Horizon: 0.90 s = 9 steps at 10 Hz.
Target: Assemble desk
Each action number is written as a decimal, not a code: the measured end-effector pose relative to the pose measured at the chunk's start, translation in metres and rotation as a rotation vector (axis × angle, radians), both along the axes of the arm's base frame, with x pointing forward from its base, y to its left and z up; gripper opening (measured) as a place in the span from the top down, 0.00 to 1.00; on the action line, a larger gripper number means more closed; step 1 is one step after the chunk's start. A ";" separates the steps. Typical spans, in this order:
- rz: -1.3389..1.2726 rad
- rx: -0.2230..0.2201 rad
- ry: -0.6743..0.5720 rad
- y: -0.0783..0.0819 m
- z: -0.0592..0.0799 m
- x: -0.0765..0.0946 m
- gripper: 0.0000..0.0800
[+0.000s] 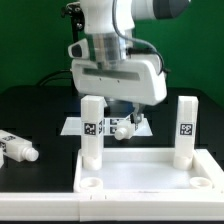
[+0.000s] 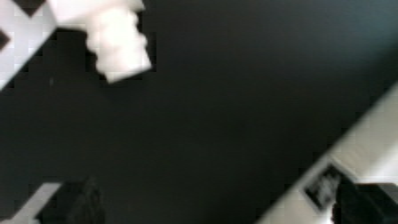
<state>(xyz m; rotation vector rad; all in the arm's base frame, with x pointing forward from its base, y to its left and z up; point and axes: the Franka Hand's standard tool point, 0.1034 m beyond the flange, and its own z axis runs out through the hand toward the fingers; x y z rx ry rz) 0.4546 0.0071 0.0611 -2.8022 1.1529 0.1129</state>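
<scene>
Desk panel (image 1: 140,163) holds two upright legs (image 1: 92,128) at far corners; third leg (image 1: 18,147) outside.

White desk panel (image 1: 150,172) lying flat, two tagged legs (image 1: 92,128) upright in its corners, third leg (image 1: 18,148) lying loose

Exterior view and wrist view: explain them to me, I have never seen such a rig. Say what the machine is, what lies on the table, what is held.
The white machine is a robot arm; its hand hangs open, holding nothing. The exterior view watches the table from off the arm; the wrist view looks from its wrist. On the table lies the desk panel, with one leg and a second leg standing at its far corners. A loose leg lies on the exterior view's left.
</scene>
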 end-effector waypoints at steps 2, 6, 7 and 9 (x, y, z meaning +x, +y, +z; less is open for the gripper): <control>0.004 -0.001 -0.002 0.000 0.001 0.002 0.19; 0.191 0.006 -0.007 0.006 -0.008 -0.013 0.19; 0.149 -0.010 -0.036 -0.002 -0.008 -0.016 0.19; 0.155 -0.009 -0.029 -0.001 -0.009 -0.017 0.19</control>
